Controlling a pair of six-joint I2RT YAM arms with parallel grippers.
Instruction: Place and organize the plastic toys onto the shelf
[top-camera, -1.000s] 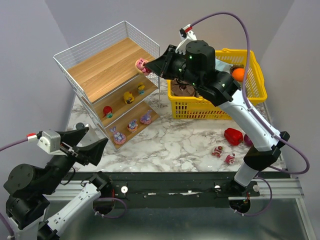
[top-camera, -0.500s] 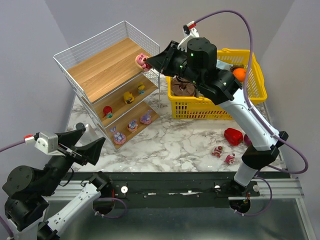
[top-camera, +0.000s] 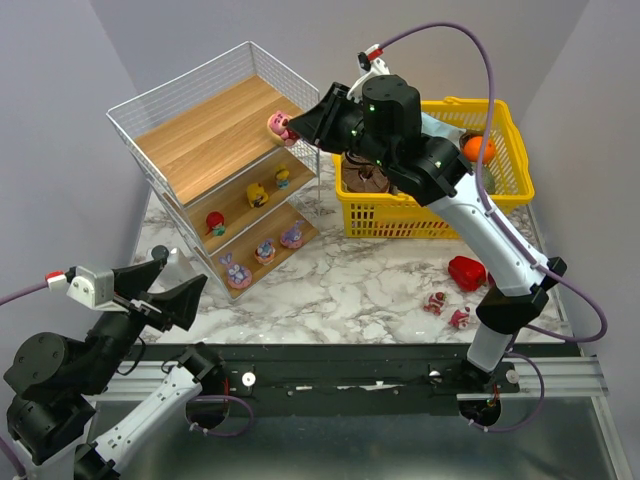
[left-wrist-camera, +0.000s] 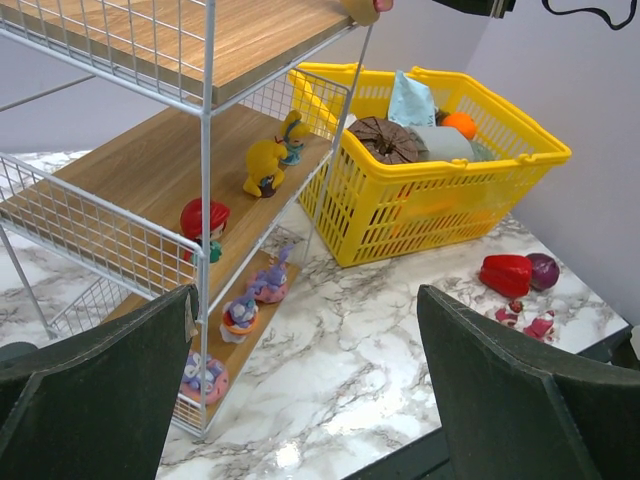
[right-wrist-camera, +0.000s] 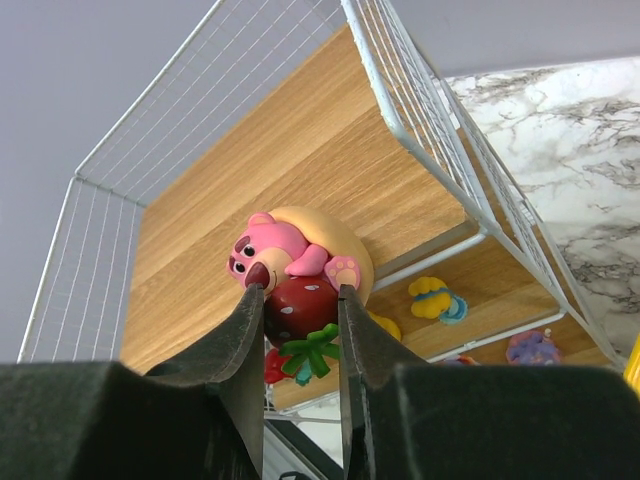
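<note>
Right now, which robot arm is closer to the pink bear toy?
Right. The right fingers sit on both sides of the pink bear toy at the front edge of the shelf's top board. The left fingers hang open far off, by the table's near left corner.

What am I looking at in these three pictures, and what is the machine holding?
These are two robot arms bolted to a table edge, each ending in a two-finger gripper. One picture looks down from above; the other two come from cameras on each wrist. On the marble table stand a white wire shelf with wooden boards and a yellow basket of groceries. Six toys sit on the shelf's lower two boards; two more toys and a red pepper lie on the table. The right gripper holds a pink bear toy at the top board's front edge. The left gripper is open, empty.
</note>
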